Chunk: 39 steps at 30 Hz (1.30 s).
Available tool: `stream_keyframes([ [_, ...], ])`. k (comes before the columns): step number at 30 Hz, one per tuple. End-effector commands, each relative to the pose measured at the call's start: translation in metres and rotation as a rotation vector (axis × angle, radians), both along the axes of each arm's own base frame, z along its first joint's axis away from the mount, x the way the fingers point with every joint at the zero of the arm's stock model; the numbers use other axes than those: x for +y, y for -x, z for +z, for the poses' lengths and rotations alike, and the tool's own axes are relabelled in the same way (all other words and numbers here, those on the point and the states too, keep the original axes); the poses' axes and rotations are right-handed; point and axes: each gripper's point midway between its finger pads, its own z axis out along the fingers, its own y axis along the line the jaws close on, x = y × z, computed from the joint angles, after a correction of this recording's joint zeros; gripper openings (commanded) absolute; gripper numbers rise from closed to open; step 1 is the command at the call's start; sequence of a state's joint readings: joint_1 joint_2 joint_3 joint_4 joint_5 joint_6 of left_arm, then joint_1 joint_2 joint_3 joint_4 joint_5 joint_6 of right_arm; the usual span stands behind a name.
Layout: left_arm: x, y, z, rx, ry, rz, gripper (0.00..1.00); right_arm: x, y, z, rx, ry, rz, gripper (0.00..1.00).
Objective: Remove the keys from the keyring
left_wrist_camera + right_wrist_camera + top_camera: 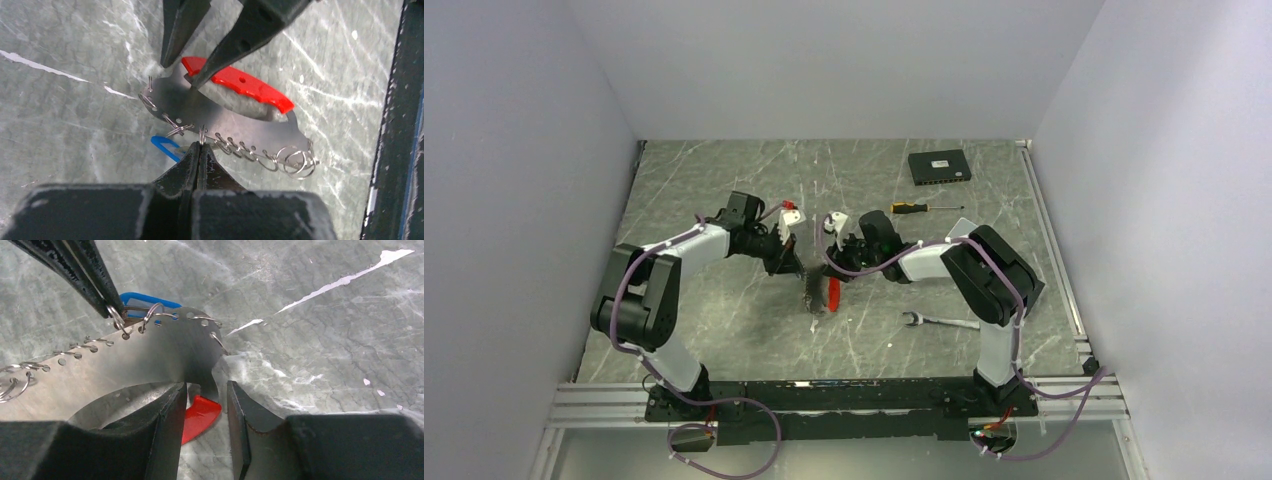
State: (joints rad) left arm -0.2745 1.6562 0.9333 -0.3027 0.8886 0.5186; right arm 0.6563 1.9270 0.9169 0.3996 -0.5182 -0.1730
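Light, stiff, slick keyring point(235, 115)
Left gripper point(200, 150) clamps a wire loop point(201, 134); right gripper point(206, 387), fingers apart, straddles the flat end beside the red tag point(245, 87): best hold.

Keyring point(235, 125) matt grey metal, tag point(240, 85) glossy red plastic, table point(75, 125) marble-look.

A grey-green, white-veined tabletop point(694, 180) lies under the fingers point(160, 430) and spreads out on every side of them. Plain pale walls enclose it: a back wall point(844, 60) well beyond the fingers, a left wall point(514, 200) and a right wall point(1164, 200). The light is soft and even.
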Motion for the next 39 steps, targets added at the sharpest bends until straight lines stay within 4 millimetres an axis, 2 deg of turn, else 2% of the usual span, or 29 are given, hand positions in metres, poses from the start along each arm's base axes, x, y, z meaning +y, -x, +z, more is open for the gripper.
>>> stream_keyframes([
  [1,0.006,-0.003,0.014,-0.140,-0.058,-0.075,0.00,-0.040,0.022,-0.057,0.157,0.190,-0.044,0.38],
  [3,0.008,-0.004,0.012,-0.171,-0.091,-0.088,0.00,-0.037,0.022,-0.051,0.161,0.169,-0.032,0.38],
  [6,0.005,-0.006,0.011,-0.210,-0.132,-0.111,0.00,-0.030,0.021,-0.031,0.169,0.098,0.003,0.38],
  [10,-0.005,-0.007,0.010,-0.227,-0.169,-0.137,0.00,-0.021,0.020,0.008,0.204,-0.041,0.074,0.42],
  [16,-0.019,0.000,0.016,-0.193,-0.131,-0.150,0.00,-0.020,0.026,0.069,0.250,-0.257,0.179,0.45],
  [21,-0.022,0.001,0.016,-0.183,-0.128,-0.151,0.00,-0.017,0.031,0.097,0.235,-0.341,0.193,0.51],
  [26,-0.024,0.003,0.017,-0.179,-0.116,-0.153,0.00,-0.009,0.036,0.107,0.219,-0.385,0.210,0.46],
  [31,-0.027,0.005,0.019,-0.179,-0.097,-0.164,0.00,0.011,0.039,0.095,0.221,-0.364,0.231,0.36],
  [39,-0.033,0.009,0.027,-0.176,-0.052,-0.186,0.00,0.019,0.029,0.069,0.197,-0.323,0.240,0.36],
])
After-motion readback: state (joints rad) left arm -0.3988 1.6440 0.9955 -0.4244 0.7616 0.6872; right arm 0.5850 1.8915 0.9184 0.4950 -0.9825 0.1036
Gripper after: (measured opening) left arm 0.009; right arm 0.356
